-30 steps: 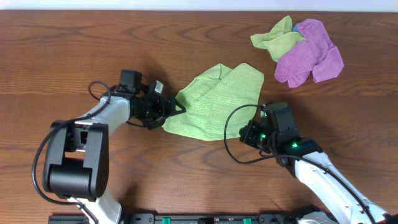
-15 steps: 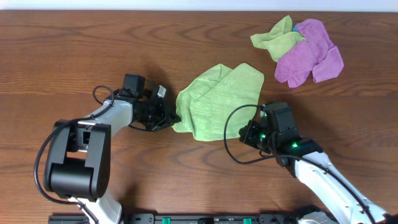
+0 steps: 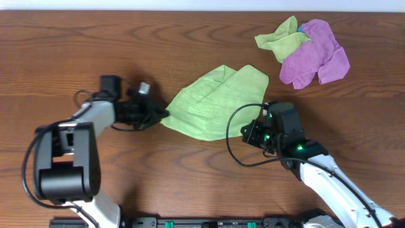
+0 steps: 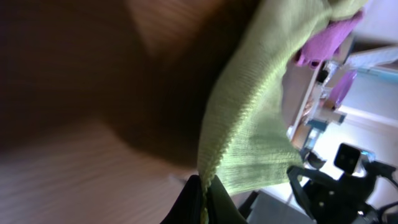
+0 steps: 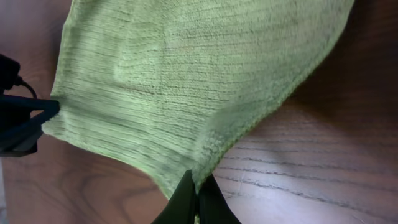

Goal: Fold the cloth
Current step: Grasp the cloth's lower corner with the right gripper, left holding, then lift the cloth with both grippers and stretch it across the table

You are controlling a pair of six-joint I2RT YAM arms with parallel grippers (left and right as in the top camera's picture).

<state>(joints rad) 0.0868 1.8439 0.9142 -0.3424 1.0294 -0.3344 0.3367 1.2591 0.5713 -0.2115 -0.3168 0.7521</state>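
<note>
Dark brown wood-grain table (image 3: 76, 50) fills the overhead view, with two robot arms reaching in from the near edge. A bright lime-green cloth (image 3: 215, 101) lies near the middle of the table, loosely bunched, with a soft fold running through its upper part. Its left corner is drawn out to a point.

The left gripper (image 3: 163, 114) sits at that point, its two fingers pressed tightly together on the corner of the cloth. In the left wrist camera, the dark fingertips (image 4: 194, 199) meet at the bottom of the picture and pinch the stitched edge of the green fabric, which rises away from them above the wood.

The right gripper (image 3: 245, 134) is at the cloth's lower right edge, also closed. The right wrist camera shows its fingertips (image 5: 183, 205) clamped together on a lower corner of the cloth, with ribbed green fabric spreading upward and bare wood to the right.

Toward the far right of the table, only a small gap away from the green cloth, a purple cloth (image 3: 314, 54) lies crumpled, with a paler yellow-green cloth (image 3: 278, 39) touching its left side.
</note>
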